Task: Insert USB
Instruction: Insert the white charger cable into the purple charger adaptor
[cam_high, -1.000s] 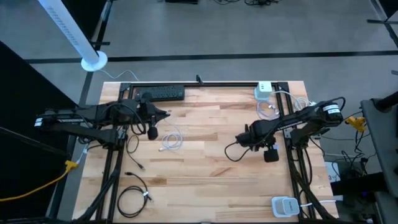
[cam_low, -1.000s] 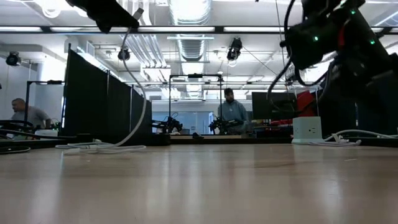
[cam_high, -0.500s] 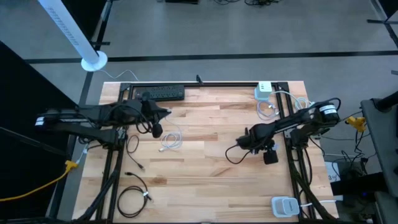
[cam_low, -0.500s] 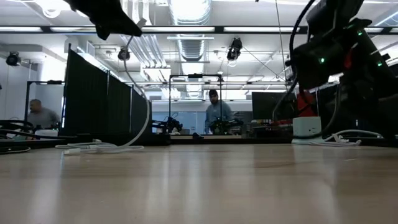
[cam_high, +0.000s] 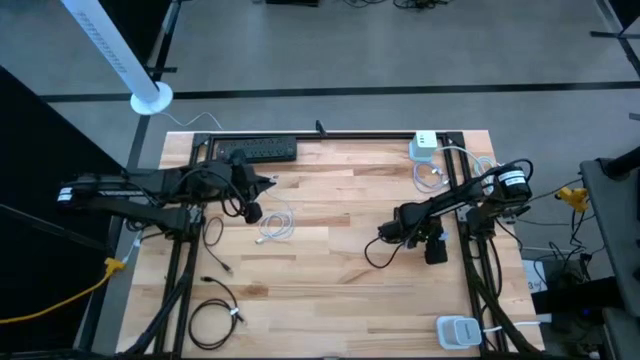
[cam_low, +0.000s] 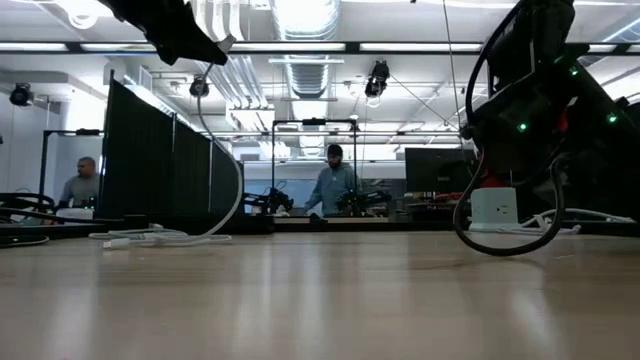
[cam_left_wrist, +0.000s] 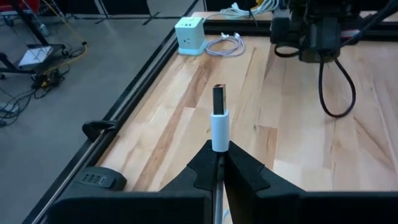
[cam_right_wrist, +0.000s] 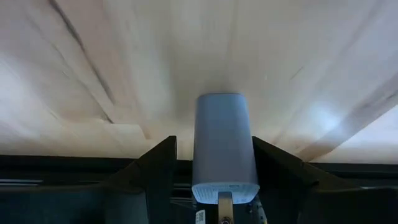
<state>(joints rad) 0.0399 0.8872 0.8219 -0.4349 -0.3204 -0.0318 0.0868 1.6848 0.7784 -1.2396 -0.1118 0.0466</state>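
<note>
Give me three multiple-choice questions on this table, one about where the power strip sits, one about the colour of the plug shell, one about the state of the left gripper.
1. Where is the power strip?
A. At the table's top edge in the high view, on the left arm's side
B. In the middle of the table
C. At the bottom edge, on the right arm's side

2. What colour is the shell of the USB plug?
A. Red
B. White
C. Yellow

3. How is the left gripper?
A. Open above the table
B. Shut and empty
C. Shut on the USB plug

Answers: 1 A, the high view shows the black strip along that edge; 2 B, the left wrist view shows a white shell with a dark tip; 3 C, the fingers meet around the plug's base there.
</note>
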